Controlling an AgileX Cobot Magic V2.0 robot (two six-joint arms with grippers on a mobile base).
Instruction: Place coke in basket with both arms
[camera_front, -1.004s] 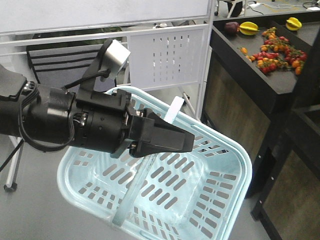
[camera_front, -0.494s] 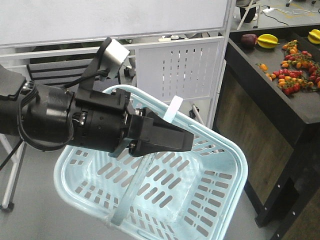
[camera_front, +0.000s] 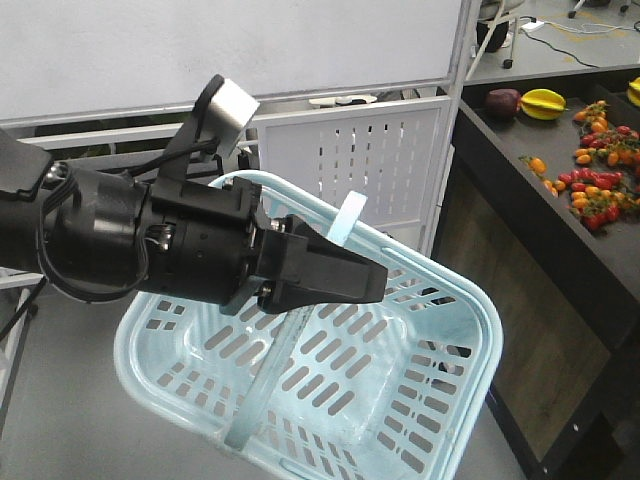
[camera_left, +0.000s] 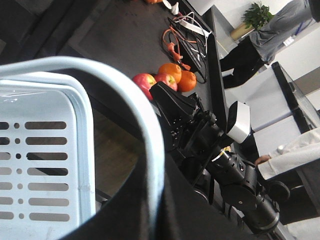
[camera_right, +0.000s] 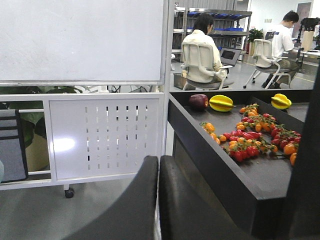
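The light blue basket (camera_front: 430, 380) hangs tilted in the air in the front view. My left gripper (camera_front: 330, 275) is shut on its flat swing handle (camera_front: 262, 385). In the left wrist view the handle (camera_left: 145, 115) runs between the dark jaws of my left gripper (camera_left: 155, 200), with the basket's slotted wall (camera_left: 45, 150) to the left. Beyond the handle, my right gripper (camera_left: 167, 97) is in the air beside the basket. In the right wrist view the right gripper (camera_right: 157, 167) is shut with nothing in it. The coke is out of view.
A black counter (camera_front: 560, 260) with cherry tomatoes (camera_front: 595, 185) and starfruit stands on the right. A white perforated partition (camera_front: 370, 160) stands behind the basket. Apples and oranges (camera_left: 167, 77) lie on a dark surface. People sit at desks (camera_right: 202, 55) in the background.
The partition and fruit counter have slid to the right across the front view. The left gripper still holds the basket handle in the same pose.
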